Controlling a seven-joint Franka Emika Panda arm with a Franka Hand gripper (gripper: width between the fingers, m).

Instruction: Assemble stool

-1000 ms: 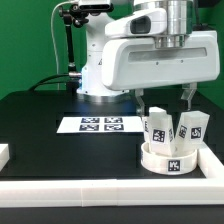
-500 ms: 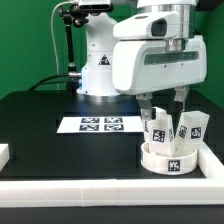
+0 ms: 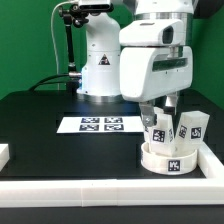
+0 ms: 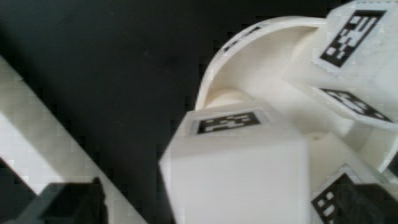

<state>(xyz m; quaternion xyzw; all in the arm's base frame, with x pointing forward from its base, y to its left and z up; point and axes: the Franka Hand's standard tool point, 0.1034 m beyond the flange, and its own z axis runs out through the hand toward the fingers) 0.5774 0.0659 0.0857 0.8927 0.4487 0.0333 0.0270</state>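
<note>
The stool's round white seat ring [image 3: 167,158] lies at the exterior view's right, a tag on its front. White leg blocks stand in it, two on the left [image 3: 157,128], one behind the other, and one on the right [image 3: 191,125]. My gripper [image 3: 160,107] hangs open right over the front left leg block, fingertips level with its top and not closed on it. In the wrist view that leg block [image 4: 249,165] fills the middle, its tagged top facing the camera, with the seat ring [image 4: 240,60] curving behind it. Two dark fingers show beside the block.
The marker board [image 3: 100,125] lies flat on the black table to the left of the stool. A long white border rail [image 3: 100,190] runs along the front and up the right side [image 3: 212,150]. A small white piece [image 3: 3,153] sits at the left edge.
The hand has turned about its vertical axis and shifted slightly toward the exterior view's left, over the front left leg block. The jaws have stayed open. The stool parts have not moved.
</note>
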